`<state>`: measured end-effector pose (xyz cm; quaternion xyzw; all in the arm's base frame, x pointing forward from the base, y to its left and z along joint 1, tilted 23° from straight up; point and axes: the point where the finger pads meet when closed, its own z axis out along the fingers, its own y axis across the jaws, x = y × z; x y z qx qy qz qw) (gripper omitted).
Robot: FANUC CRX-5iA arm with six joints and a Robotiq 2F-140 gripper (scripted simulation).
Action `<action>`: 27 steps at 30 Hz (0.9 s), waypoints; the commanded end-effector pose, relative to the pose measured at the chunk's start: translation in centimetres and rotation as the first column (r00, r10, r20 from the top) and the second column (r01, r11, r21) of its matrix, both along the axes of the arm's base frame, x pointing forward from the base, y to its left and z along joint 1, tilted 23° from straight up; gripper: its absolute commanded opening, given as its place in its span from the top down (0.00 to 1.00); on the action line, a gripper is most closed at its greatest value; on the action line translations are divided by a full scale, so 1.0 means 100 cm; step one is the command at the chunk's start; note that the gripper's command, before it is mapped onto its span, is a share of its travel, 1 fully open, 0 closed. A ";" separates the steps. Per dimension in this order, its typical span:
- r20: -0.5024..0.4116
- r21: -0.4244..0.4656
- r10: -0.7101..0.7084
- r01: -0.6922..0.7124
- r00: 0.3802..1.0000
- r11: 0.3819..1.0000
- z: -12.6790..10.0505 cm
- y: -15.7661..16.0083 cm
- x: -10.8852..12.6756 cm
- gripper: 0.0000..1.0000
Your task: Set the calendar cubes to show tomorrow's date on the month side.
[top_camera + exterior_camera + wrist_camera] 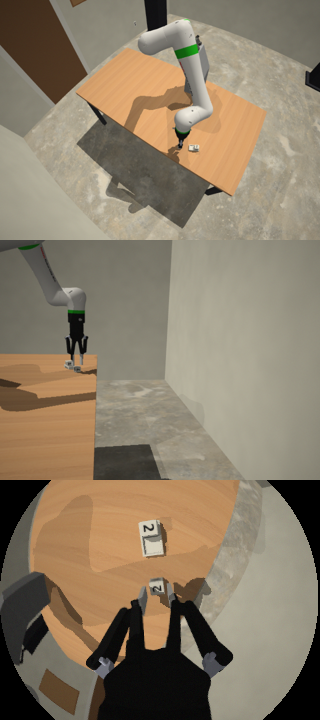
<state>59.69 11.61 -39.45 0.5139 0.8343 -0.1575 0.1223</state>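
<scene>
Calendar tray [191, 148] [67, 366] [153, 546] holds one cube [196, 146] [68, 362] [149, 528]; loose cube [77, 368] [157, 587] on table [155, 103] [46, 436] [120, 530]. Gripper [180, 146] [77, 364] [156, 590] partly open above, nothing held.

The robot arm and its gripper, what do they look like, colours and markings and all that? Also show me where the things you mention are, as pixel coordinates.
The arm [192, 74] [52, 282] is smooth, rounded and white, with green bands and small red and black lettering along one link. The gripper [180, 147] [77, 364] [156, 590] is black, with two slim linked fingers, grey joints and light grey fingertip pads. I can't make out any loose cables.
</scene>
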 end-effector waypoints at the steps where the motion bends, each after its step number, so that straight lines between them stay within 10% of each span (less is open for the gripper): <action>1: 0.000 0.000 0.000 0.000 1.000 1.000 0.000 0.000 0.000 0.64; 27: 0.000 0.000 0.000 0.000 1.000 1.000 -0.027 -0.011 0.001 0.64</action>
